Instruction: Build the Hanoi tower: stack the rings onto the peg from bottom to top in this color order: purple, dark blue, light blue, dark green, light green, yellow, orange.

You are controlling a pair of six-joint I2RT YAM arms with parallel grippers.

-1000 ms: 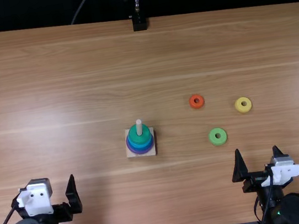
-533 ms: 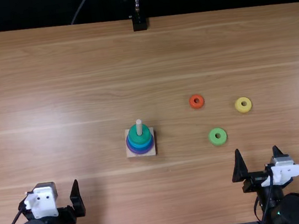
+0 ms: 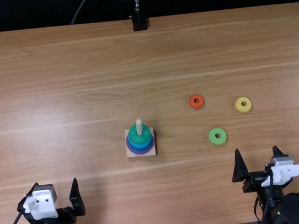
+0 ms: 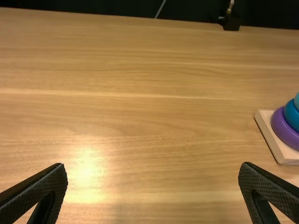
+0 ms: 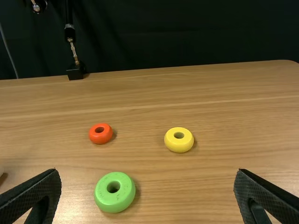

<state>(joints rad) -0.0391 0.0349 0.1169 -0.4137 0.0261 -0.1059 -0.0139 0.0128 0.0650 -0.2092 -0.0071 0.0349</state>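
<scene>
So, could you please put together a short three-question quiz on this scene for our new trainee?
1. True or false: the left gripper and the right gripper are both open.
2. Which ring sits topmost on the peg? a) purple; b) dark green; c) dark blue
3. Fill in: the loose rings on the table are orange, yellow and ____.

Key: 1 true; 2 b; 3 light green.

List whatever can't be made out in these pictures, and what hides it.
Peg's lower part: top view, hidden by the stacked rings.
Rest of the wooden base and purple ring: left wrist view, cut off by the right edge.
Pale thing: right wrist view, cut off by the left edge, too little to name.
</scene>
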